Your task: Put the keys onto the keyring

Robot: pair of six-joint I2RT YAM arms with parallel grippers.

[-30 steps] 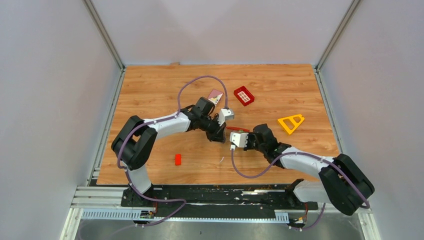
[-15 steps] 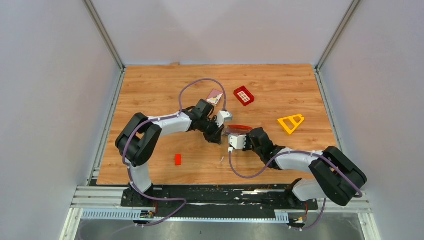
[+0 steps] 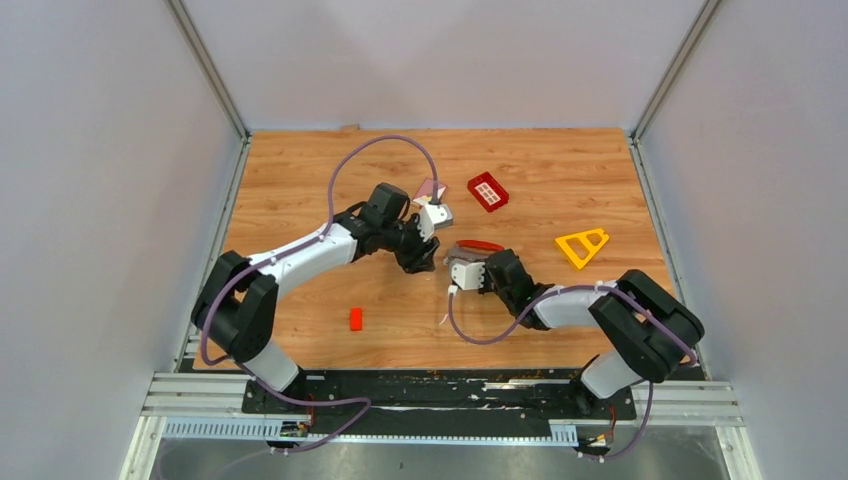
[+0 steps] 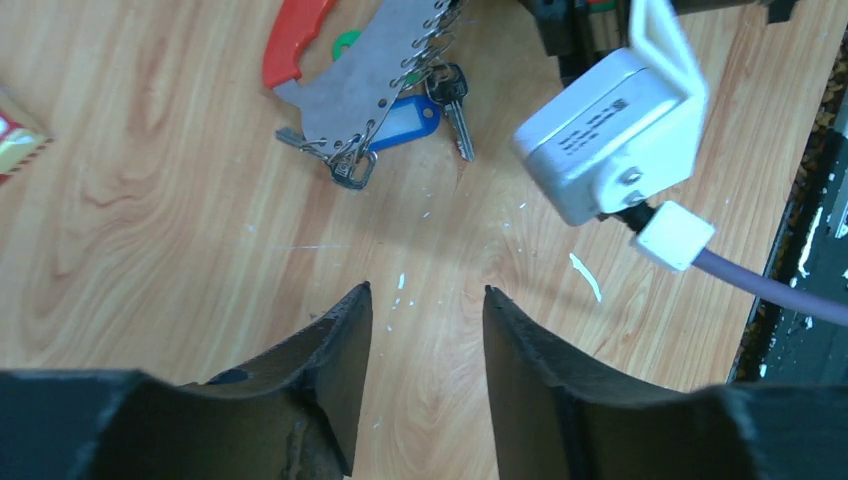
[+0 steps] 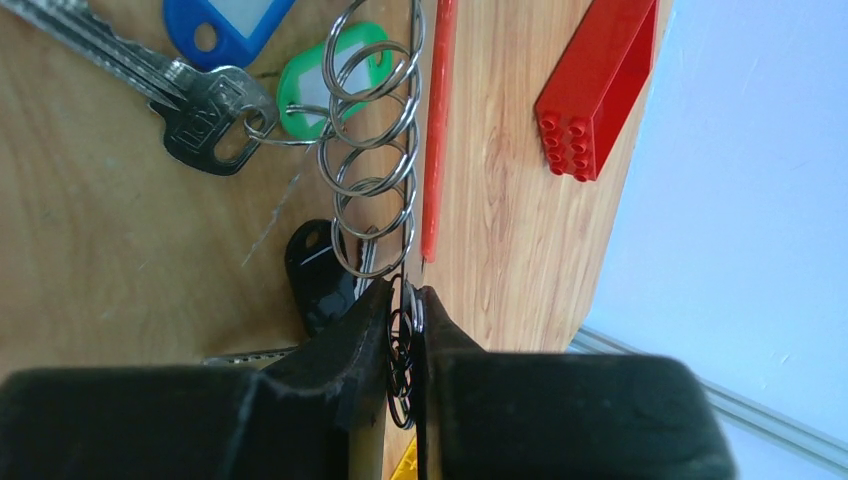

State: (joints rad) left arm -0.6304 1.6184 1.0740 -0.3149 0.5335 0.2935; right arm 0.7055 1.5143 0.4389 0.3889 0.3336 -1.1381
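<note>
Grey metal of the keyring [image 4: 365, 85] is held up off the wooden table [image 4: 150, 250] straight ahead of the left gripper [image 4: 425, 330], well clear of its fingertips. The left gripper is standing partly open. Its fingers [image 4: 340, 350] are showing a plain gap with bare wood between them, and they are holding nothing. The red curved end [image 4: 295, 40] of the keyring is lying at the end of the strip farthest from this gripper. The keys [image 4: 405, 120] are hanging from wire rings along the strip edge nearest the white camera housing [image 4: 610, 130] of the right wrist. A blue tag, a black-headed key and a green tag are showing there.

The right gripper [image 5: 405, 320] is sitting closed, its fingers clamping the ring-bearing edge of the keyring with almost no gap. Just ahead of its fingertips, the wire rings [image 5: 370, 150] are running away from the gripper in a row. Beside that row, a silver key and blue, green and black tags are lying flat on the wood.

In the top view, the red gridded tray [image 3: 488, 191] is lying well beyond both grippers. The yellow triangle frame [image 3: 582, 246] is lying well apart from the right gripper, out to its side. The small red block [image 3: 355, 319] is lying behind the left gripper, toward the arm bases.
</note>
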